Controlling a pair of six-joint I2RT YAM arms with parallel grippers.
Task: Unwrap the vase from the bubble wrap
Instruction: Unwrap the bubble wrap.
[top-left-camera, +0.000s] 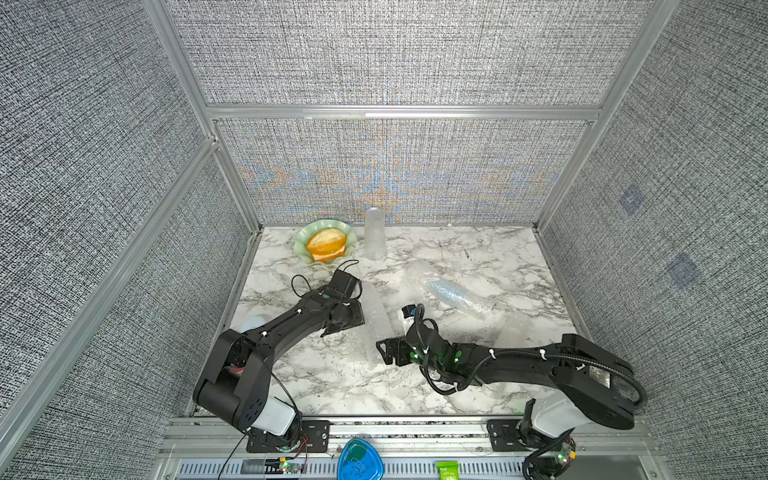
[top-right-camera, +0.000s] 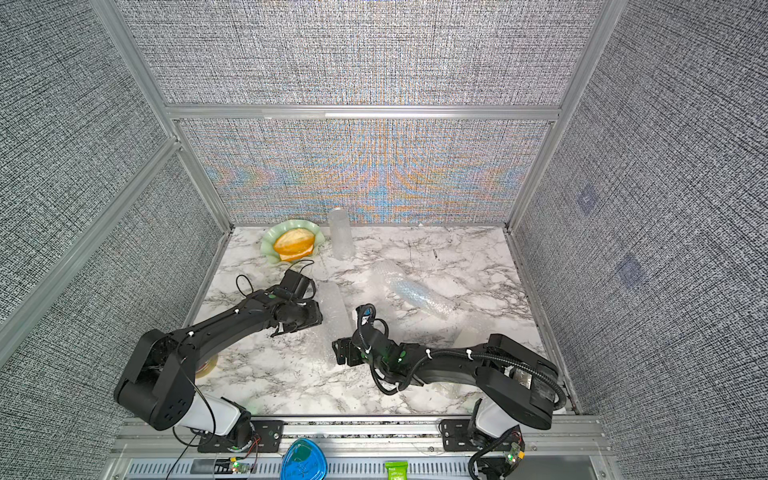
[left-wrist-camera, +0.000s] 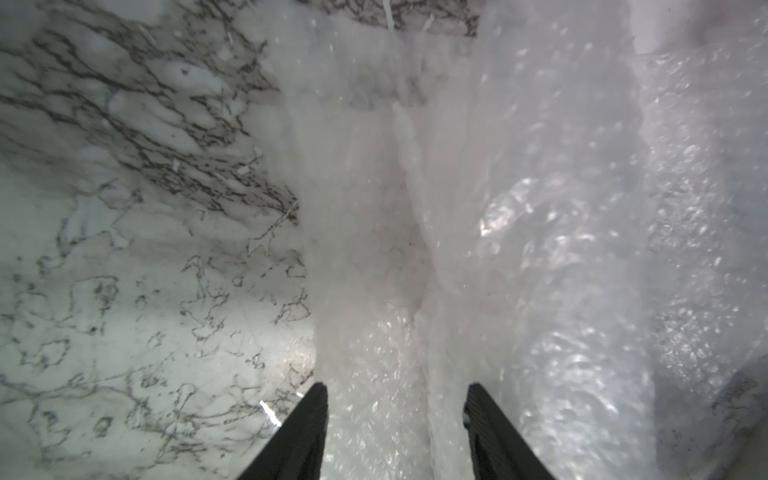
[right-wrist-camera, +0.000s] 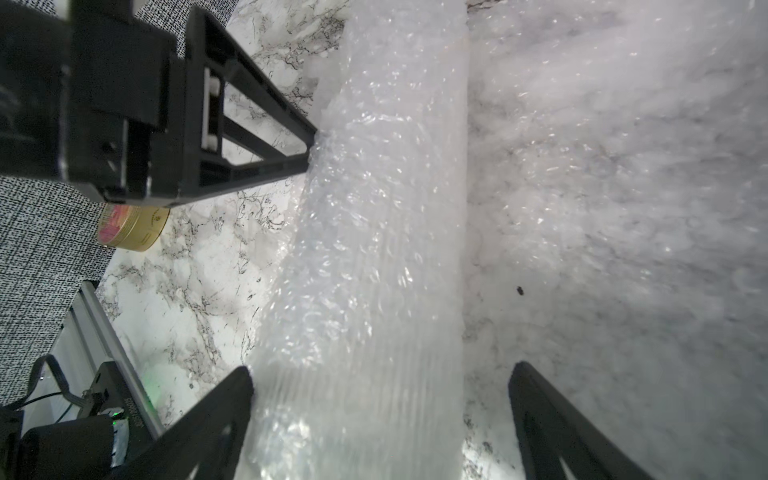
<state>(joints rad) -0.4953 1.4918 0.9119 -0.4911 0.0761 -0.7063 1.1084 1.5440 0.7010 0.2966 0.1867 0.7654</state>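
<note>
Left claw (left-wrist-camera: 395, 399): part open over the clear, crinkly bubble wrap roll (top-left-camera: 376, 320) between your claws. Right claw (right-wrist-camera: 380, 374): spread wide, straddling it. Vase unseen; unwrapping looks unfinished.

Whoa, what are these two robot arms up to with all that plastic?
They are working on a roll of bubble wrap lying on the marble table. The left hand has its fingers on either side of a fold of the wrap, and the right hand straddles the roll from the opposite side with its fingers wide apart. More wrapped bundles sit farther back: one lying down, one upright beside a green dish. No bare vase shows yet.
</note>
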